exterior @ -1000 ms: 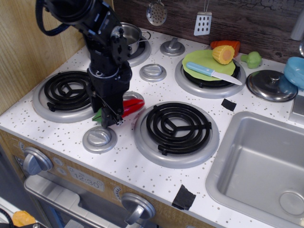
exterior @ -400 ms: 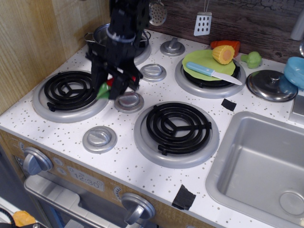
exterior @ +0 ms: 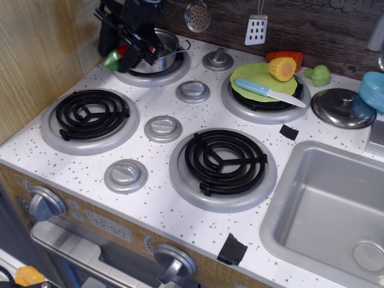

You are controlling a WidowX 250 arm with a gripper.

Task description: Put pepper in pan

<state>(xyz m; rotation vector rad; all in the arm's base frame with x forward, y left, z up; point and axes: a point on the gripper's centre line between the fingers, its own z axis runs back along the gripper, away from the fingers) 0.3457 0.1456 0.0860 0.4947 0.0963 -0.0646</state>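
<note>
My black gripper (exterior: 123,55) is shut on the red pepper (exterior: 123,53), whose green stem end (exterior: 112,60) sticks out at the lower left. It holds the pepper in the air at the left rim of the shiny steel pan (exterior: 165,48), which stands on the back left burner. The arm hides the pan's left side and most of the pepper.
A green plate (exterior: 259,75) with a blue-handled knife (exterior: 267,91) and a corn piece (exterior: 282,68) sits on the back right burner. A steel lid (exterior: 343,108) lies at the right, a sink (exterior: 330,210) at the front right. Utensils hang on the back wall.
My gripper lifted the pepper from the counter between the front burners and carried it back and left, up to the pan on the back left burner.
</note>
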